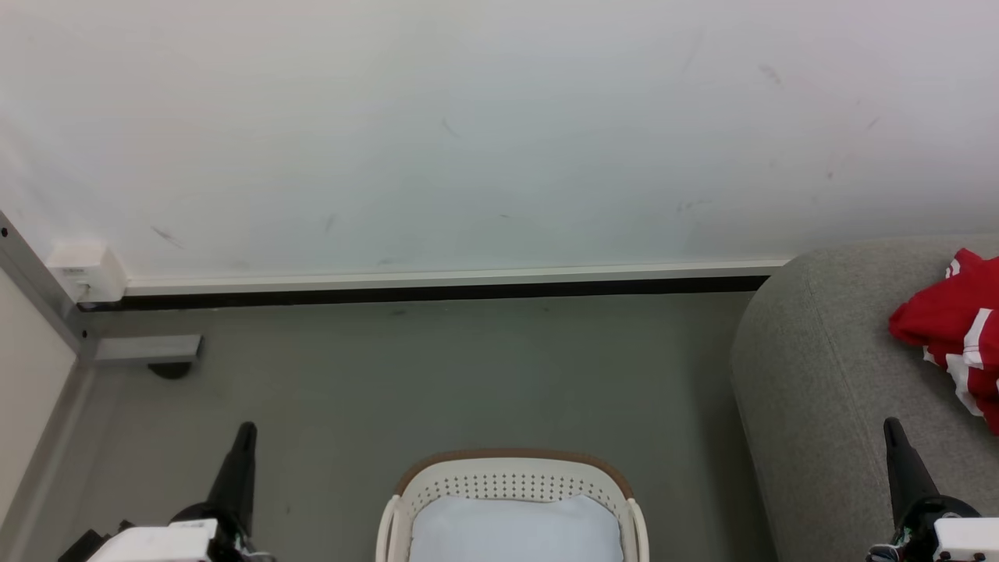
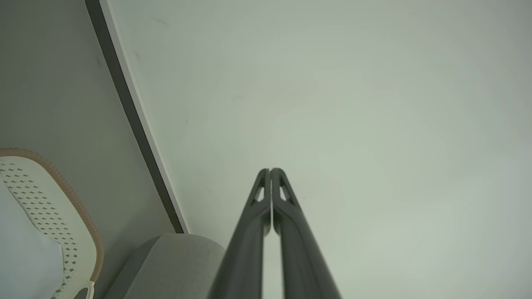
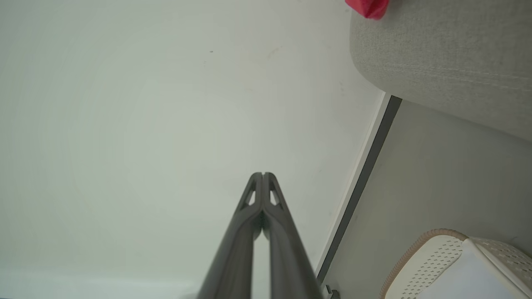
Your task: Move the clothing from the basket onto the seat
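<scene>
While the soft red, white-striped clothing (image 1: 948, 324) lies on the light-grey woven-fabric seat (image 1: 819, 375), the visible part of the oval cream-white perforated plastic basket (image 1: 511, 484) holds a white liner sheet (image 1: 515, 531). The left gripper (image 1: 248, 429) and right gripper (image 1: 890, 427) keep their fingers pressed together, empty; reaching in risks snagging the liner.

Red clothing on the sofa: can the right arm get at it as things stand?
Probably yes. The right gripper shows over the near end of the sofa, and bare upholstery lies between it and the red clothing. Its jaws are shut, so they must open first.
</scene>
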{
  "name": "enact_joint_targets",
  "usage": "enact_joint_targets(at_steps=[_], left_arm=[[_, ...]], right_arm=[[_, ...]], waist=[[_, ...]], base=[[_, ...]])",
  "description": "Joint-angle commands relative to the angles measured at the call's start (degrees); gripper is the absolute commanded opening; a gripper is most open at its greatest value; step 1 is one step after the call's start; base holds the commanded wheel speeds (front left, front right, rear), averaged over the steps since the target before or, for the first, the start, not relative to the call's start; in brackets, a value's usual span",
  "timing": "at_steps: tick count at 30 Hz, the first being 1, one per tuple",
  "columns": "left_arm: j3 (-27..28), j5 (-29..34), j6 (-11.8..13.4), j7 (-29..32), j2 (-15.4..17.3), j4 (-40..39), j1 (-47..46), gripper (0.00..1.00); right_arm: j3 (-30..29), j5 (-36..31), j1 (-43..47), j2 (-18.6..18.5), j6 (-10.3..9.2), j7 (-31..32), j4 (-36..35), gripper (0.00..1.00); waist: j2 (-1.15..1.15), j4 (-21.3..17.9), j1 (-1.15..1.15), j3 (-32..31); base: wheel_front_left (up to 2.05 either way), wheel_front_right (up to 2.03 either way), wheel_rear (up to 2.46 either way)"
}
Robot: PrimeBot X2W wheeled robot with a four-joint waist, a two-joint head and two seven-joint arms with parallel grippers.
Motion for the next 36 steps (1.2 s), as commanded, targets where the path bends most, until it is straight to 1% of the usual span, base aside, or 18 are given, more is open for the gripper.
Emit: enact_joint_targets(at_steps=[1, 6, 36], left_arm=[[0.4, -1.1, -0.4, 0.3, 0.1, 0.1, -0.7, 0.0], [0.7, -3.0, -0.7, 0.8, 0.0, 0.2, -1.0, 0.0], [0.6, -2.9, -0.6, 0.8, 0.0, 0.1, -1.0, 0.0]], right_arm=[[-0.3, 1.3, -0.7, -0.5, -0.11, 0.3, -0.5, 0.0], [-0.5, 3.1, -0.9, -0.5, -0.12, 0.8, -0.6, 0.0], [-0.5, 2.8, -0.8, -0.4, -0.12, 0.7, -0.6, 0.0]], waist=[[0.0, 0.0, 0.0, 0.0], [0.0, 0.2, 0.0, 0.2], [0.0, 0.2, 0.0, 0.2]], base=[[0.0, 0.0, 0.0], [0.0, 0.0, 0.0], [0.0, 0.0, 0.0]])
